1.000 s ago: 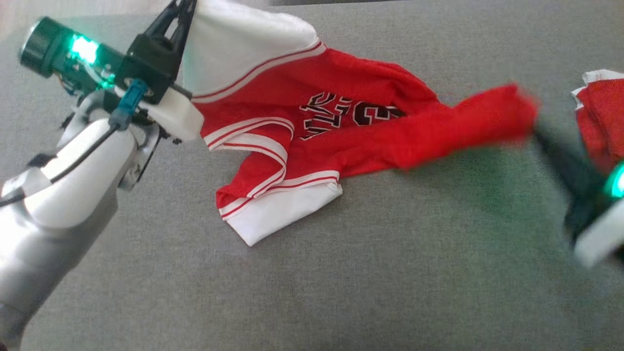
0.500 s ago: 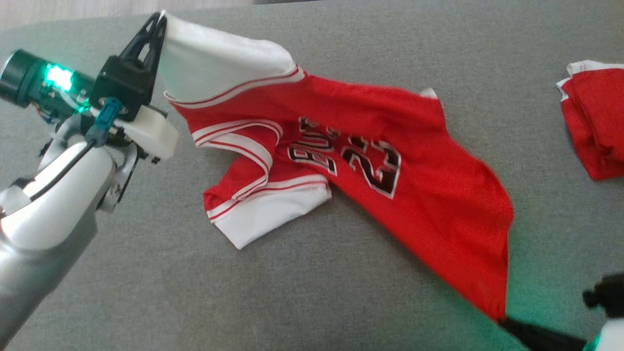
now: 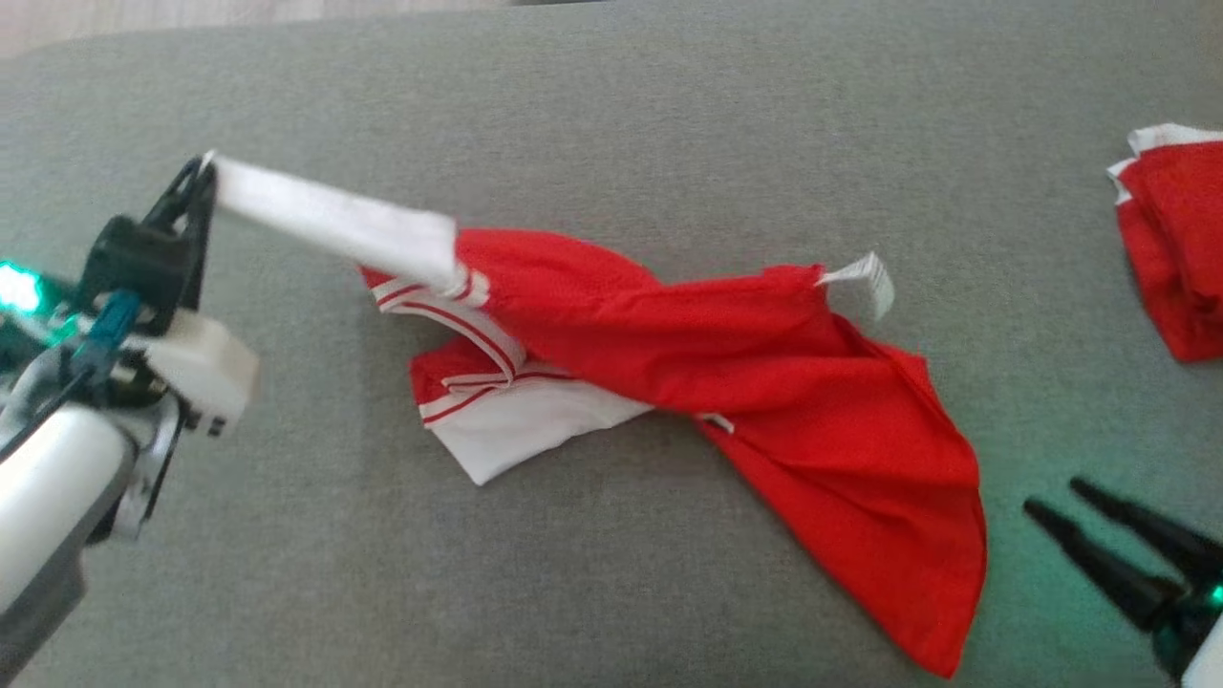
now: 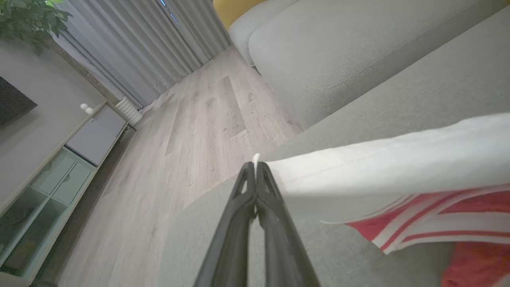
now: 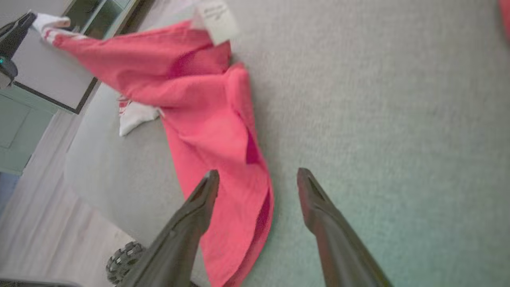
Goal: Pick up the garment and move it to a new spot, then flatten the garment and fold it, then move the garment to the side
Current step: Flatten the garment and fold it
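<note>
Pinching a white edge of the garment (image 3: 764, 382), your left gripper (image 3: 203, 168) angles up from lower left; your right gripper (image 3: 1055, 493), fingers spread and empty, hovers just beside its red hem on the grey cushion (image 3: 669, 115).

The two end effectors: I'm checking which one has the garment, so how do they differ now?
The left end effector is shut; the right end effector is open. The left end effector pinches the garment's white edge, held up; the right end effector holds nothing, beside the red corner. Both are dark and slender.
</note>
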{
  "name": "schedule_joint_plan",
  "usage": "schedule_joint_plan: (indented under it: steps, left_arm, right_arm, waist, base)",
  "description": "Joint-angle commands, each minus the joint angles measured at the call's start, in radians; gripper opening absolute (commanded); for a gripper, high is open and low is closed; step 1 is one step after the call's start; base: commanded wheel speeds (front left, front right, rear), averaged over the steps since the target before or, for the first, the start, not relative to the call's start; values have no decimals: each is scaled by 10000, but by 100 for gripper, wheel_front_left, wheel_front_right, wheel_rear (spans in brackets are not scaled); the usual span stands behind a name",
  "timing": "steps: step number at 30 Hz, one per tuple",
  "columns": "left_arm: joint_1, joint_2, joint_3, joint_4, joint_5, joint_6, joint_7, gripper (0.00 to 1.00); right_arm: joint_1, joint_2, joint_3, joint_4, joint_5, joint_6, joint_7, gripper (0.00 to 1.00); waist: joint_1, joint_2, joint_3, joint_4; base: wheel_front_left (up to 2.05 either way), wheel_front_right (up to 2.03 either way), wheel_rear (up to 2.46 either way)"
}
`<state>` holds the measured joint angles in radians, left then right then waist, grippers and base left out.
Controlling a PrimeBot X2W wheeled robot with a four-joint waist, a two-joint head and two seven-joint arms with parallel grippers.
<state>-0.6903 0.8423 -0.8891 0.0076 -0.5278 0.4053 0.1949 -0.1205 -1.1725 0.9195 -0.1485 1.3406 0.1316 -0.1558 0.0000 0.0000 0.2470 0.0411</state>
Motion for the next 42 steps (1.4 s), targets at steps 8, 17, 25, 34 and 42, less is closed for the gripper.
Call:
schedule_joint_plan:
  steps: [8,17,25,34,42]
  left_arm:
    - [854,1114,958,-1325,-610,900,-10,0]
    - [1174,927,919,-1045,-812,1024,-196,0]
    - [810,212,768,-454,-757,628,-706,0]
    - [424,-402,612,206,-698,218,-1166,0]
    - [187,-809,443,650,-663,-59,-1390,0]
  right_arm:
    - [-809,384,-929,729,-809,-9,-202,100]
    - [-2717,1996,-1011,2142,-3270,-9,911,100]
    - [-3803,2964,-466,3223,-3744,-9,1713,100]
    - [-5023,3569,609,4357,-4406,-9,1889,100]
    - [-5628,3594,1572,4939,-4304,-9,1775,52]
  waist:
    - [0,0,72,839]
    - [0,0,420,1552]
    - [0,0,632,2219]
    - [0,0,798,2591]
    - [0,0,867,2824]
  base:
    - [0,0,0]
    - [0,0,0]
    - [0,0,0]
    - [0,0,0]
    - [0,0,0]
